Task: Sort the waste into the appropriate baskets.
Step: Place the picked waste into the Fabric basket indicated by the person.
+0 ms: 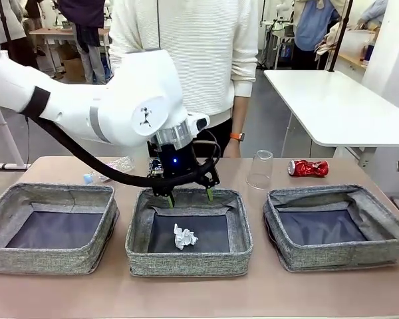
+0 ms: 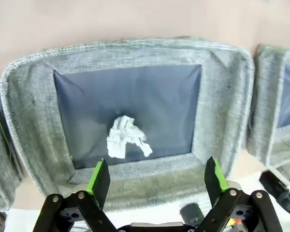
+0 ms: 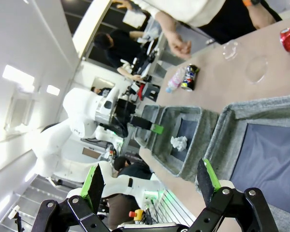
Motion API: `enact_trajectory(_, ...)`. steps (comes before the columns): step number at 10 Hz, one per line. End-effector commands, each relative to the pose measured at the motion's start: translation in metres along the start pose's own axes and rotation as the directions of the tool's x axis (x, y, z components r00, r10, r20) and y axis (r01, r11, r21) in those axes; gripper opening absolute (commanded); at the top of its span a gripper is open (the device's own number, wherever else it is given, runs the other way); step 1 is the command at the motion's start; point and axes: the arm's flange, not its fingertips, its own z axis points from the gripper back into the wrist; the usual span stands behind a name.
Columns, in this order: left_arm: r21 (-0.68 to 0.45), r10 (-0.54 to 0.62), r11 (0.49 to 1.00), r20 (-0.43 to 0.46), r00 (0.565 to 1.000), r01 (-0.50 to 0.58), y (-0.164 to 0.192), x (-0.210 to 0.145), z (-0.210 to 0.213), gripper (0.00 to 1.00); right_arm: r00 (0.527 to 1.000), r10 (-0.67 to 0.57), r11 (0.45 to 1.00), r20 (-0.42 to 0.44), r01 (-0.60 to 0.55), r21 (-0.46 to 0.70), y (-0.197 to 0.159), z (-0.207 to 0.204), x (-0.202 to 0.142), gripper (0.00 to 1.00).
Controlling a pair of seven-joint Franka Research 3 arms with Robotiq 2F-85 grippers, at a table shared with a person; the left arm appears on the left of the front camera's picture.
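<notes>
Hovering spread-jawed, left gripper [image 1: 190,197]; paper ball [image 1: 185,236] in middle basket [image 1: 186,262].

My left arm [image 1: 130,106] hides most of the dark printed can [image 1: 155,167] by the tabletop's [image 1: 53,169] far edge.

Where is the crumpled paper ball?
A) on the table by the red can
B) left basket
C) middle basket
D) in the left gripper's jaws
C: the paper ball lies on the dark lining of the middle basket, below the left gripper, whose jaws are open and empty.
</notes>
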Motion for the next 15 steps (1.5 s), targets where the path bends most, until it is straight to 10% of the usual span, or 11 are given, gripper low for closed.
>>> enact_trajectory(1,-0.163,-0.098,0.983,-0.071,0.993,0.086,0.039,-0.014,0.065,1.00,1.000,0.023,1.000,0.016,-0.023,0.015,0.000,-0.001,0.002,1.00)
enact_trajectory(5,-0.605,-0.249,0.776,-0.036,0.968,0.177,0.248,-0.056,0.208,1.00,1.000,0.023,1.000,0.016,-0.023,0.015,0.000,-0.001,0.002,1.00)
enact_trajectory(10,-0.886,0.054,0.462,0.083,0.995,0.048,0.424,-0.071,0.172,1.00,1.000,0.023,1.000,0.016,-0.023,0.015,0.000,-0.001,0.002,1.00)
enact_trajectory(11,-0.907,0.149,0.415,-0.006,0.989,-0.068,0.435,-0.068,0.156,1.00,1.000,0.023,1.000,0.016,-0.023,0.015,0.000,-0.001,0.002,1.00)
enact_trajectory(12,-0.845,-0.007,0.534,0.043,0.999,0.041,0.430,-0.088,0.189,1.00,1.000,0.023,1.000,0.016,-0.023,0.015,0.000,-0.001,0.002,1.00)
enact_trajectory(15,-0.845,-0.007,0.534,0.043,0.999,0.041,0.430,-0.088,0.189,1.00,1.000,0.023,1.000,0.016,-0.023,0.015,0.000,-0.001,0.002,1.00)
